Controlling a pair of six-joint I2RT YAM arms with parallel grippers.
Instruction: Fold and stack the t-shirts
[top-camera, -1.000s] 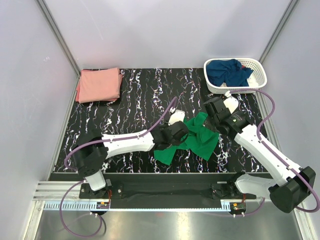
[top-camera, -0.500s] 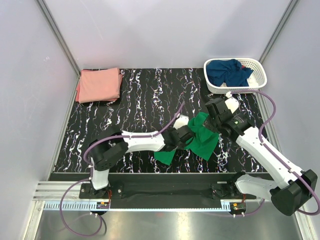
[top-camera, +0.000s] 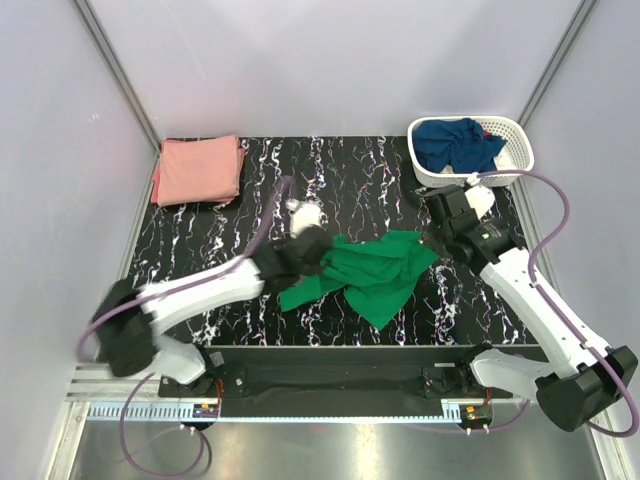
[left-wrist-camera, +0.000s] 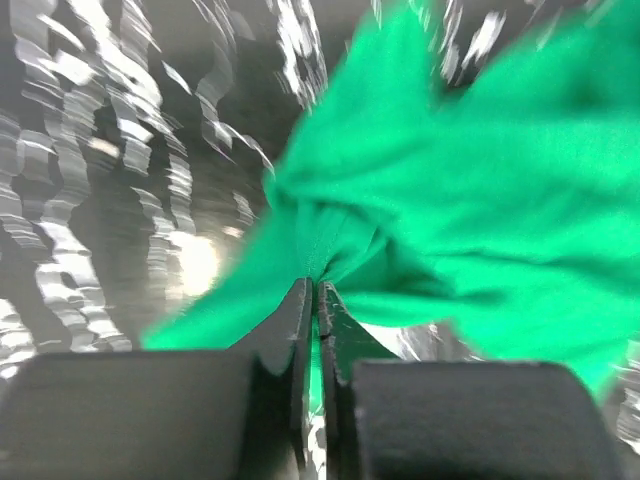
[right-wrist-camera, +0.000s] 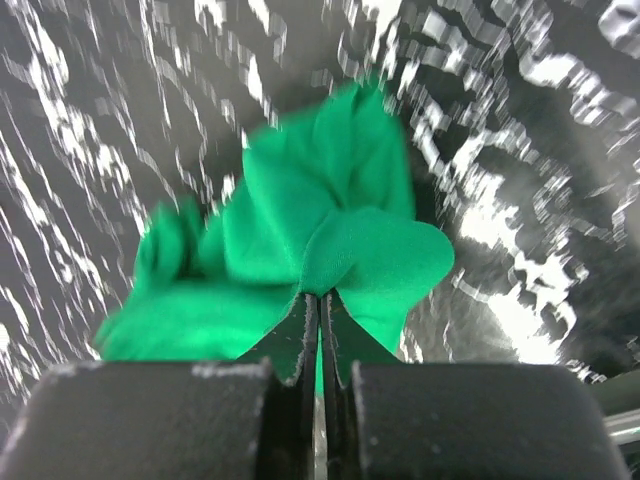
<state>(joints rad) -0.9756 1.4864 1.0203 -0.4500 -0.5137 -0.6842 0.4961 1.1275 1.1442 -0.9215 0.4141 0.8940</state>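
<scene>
Plainly, we have our left tool (left-wrist-camera: 316, 288) clenched on a pinch of the green t-shirt (top-camera: 372, 272), with a fold of cloth bunched right at its tips. Our right tool (right-wrist-camera: 320, 296) is clamped the same way on another edge of that garment. We judge the two grips are set apart so the shirt can be drawn out flat between them, since a crumpled heap will not fold cleanly. The green t-shirt lies partly spread on the table (top-camera: 330, 175), nearer the arm bases than the basket (top-camera: 521, 150) and off to its left, with the right tool's end closest to the basket. The navy t-shirt (top-camera: 455, 143) sits crumpled inside the basket, probably waiting its turn. The pink t-shirt (top-camera: 198, 170) lies folded square, level with the basket but right across the table from it, and is likely the base of the stack. Compared with a second ago, our left tool has gone from partly open at the cloth to closed on it. Our left arm has swung away from the basket, and the green heap, tight then, now stretches wider between the two tools. The right tool has edged toward the basket, its grip unchanged.
</scene>
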